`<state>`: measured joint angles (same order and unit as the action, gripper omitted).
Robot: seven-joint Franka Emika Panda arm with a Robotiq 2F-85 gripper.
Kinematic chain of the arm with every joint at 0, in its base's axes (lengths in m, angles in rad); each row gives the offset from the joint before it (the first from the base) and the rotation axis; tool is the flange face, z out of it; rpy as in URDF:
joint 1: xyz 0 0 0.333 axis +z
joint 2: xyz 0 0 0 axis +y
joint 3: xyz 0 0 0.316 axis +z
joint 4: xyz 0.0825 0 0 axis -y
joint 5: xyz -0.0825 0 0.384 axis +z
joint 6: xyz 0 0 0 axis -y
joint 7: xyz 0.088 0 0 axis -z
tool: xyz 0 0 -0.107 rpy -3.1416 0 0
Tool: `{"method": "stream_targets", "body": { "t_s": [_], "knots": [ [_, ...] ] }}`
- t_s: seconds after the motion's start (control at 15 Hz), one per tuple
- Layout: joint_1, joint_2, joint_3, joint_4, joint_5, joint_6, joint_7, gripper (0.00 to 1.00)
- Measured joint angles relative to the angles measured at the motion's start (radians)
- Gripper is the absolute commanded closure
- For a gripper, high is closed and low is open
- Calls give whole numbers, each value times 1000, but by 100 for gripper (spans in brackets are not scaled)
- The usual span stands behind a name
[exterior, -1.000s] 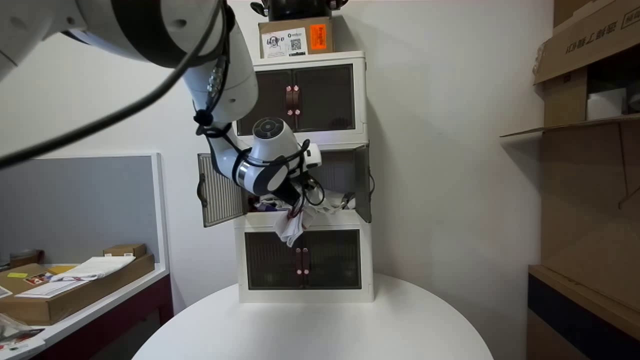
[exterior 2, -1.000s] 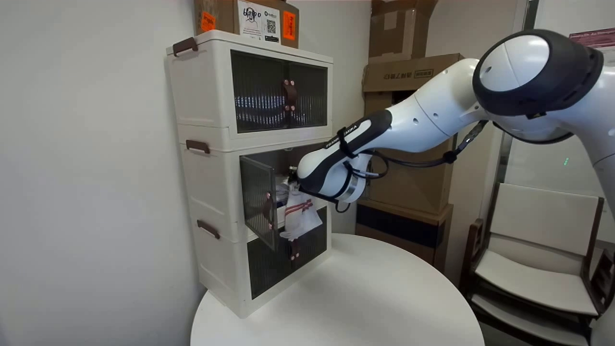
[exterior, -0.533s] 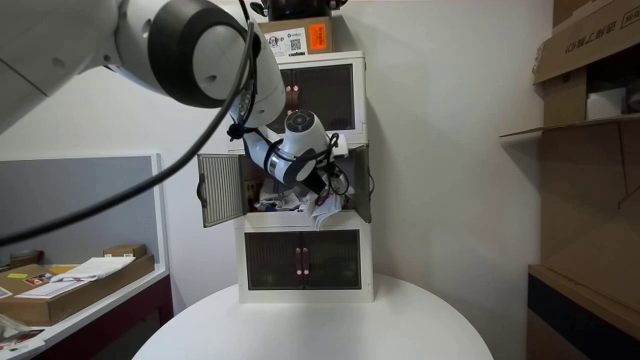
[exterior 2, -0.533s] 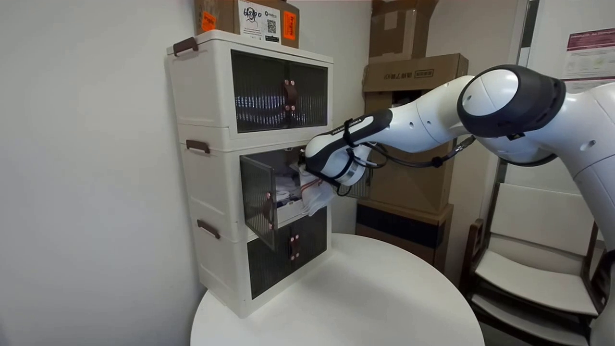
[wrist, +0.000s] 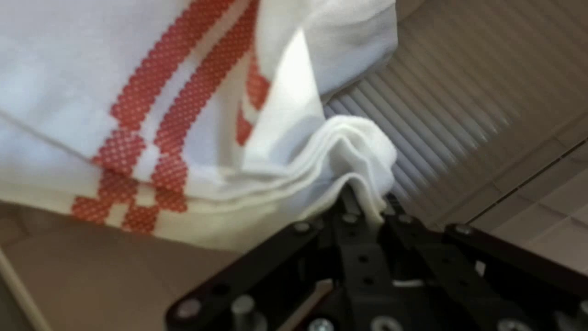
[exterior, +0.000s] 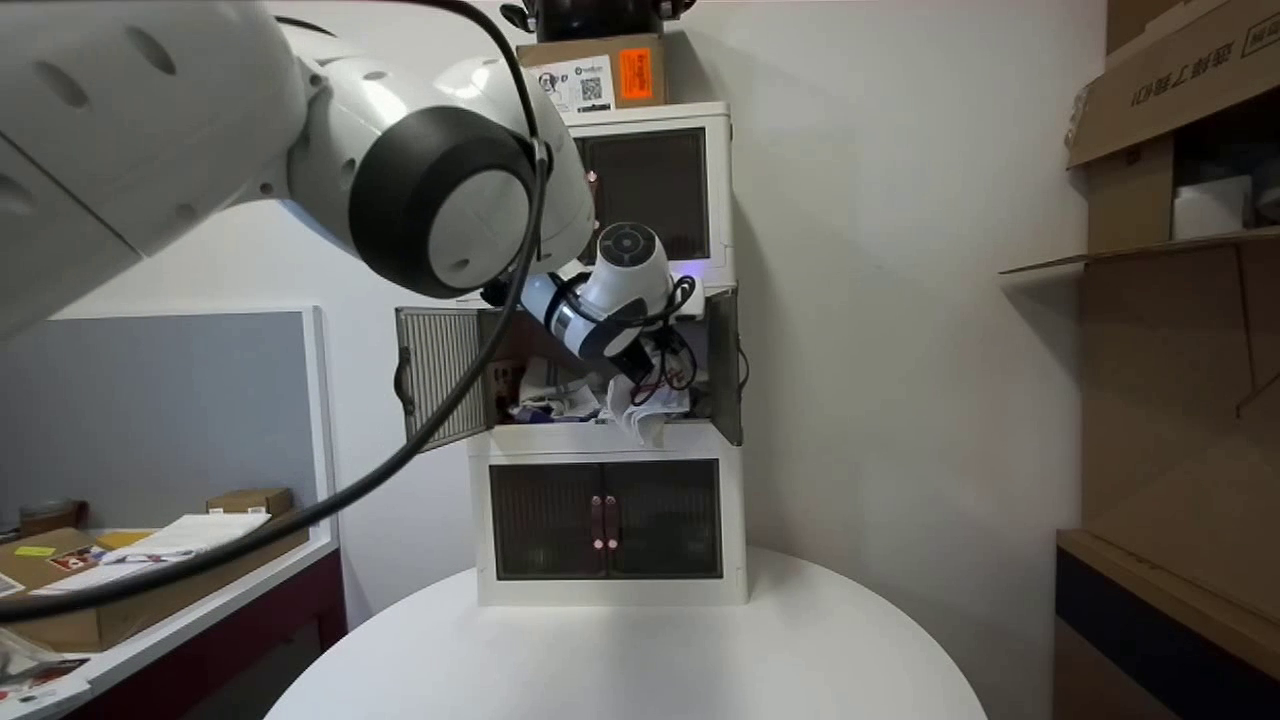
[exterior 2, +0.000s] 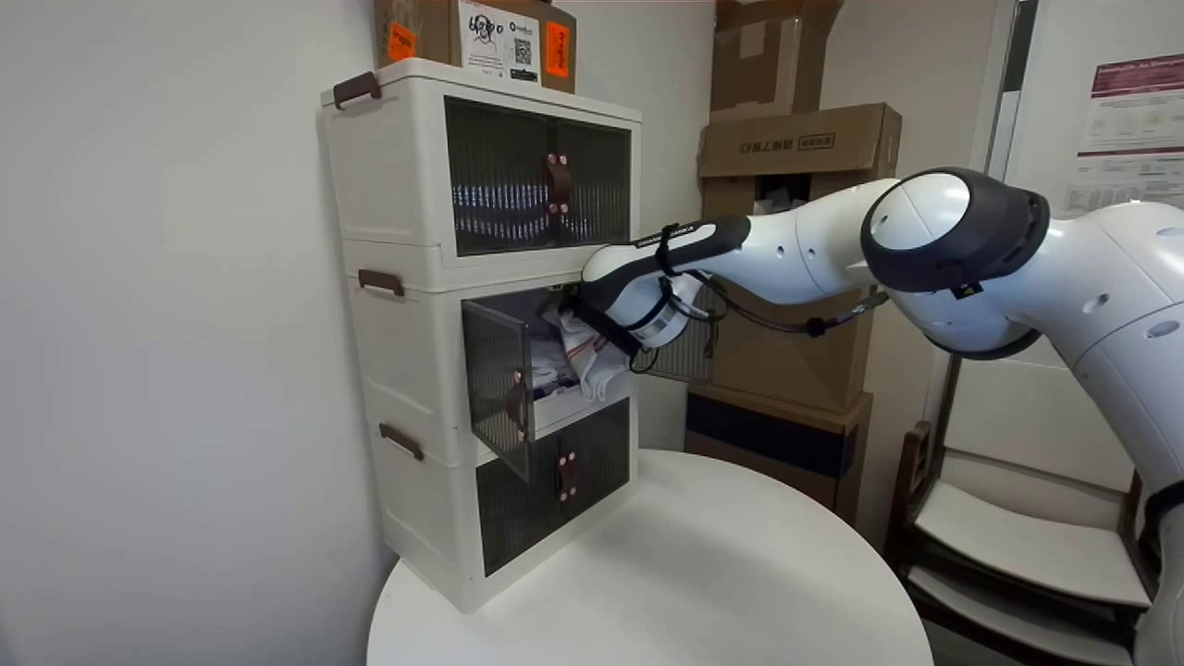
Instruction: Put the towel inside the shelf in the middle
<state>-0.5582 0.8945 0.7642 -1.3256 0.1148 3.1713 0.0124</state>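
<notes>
A white towel with red stripes fills much of the wrist view. My gripper is shut on a folded edge of it; the fingertips are partly covered by cloth. In both exterior views the towel is at the opening of the middle shelf, towards one side. Its lower end hangs over the front sill. The fingers are hidden behind the wrist and cables in the exterior views. How deep the towel's upper part reaches inside is hard to tell.
Both middle doors stand open: a ribbed door and a dark door close beside the gripper. Other crumpled cloths lie inside. The upper doors and lower doors are shut. A round white table carries the unit.
The gripper and towel have moved towards the dark door's side, upward and into the middle opening. The towel's hanging end is now higher, near the sill. The arm's elbow has dropped.
</notes>
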Motion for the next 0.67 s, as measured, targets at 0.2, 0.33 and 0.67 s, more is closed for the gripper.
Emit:
{"method": "stream_targets", "body": {
  "t_s": [0.2,0.33,0.67],
  "knots": [
    [-10,19,25,22,0,-33,0,98],
    [-17,19,29,28,0,-62,0,98],
    [-8,18,2,60,21,-162,-39,98]
  ]
}}
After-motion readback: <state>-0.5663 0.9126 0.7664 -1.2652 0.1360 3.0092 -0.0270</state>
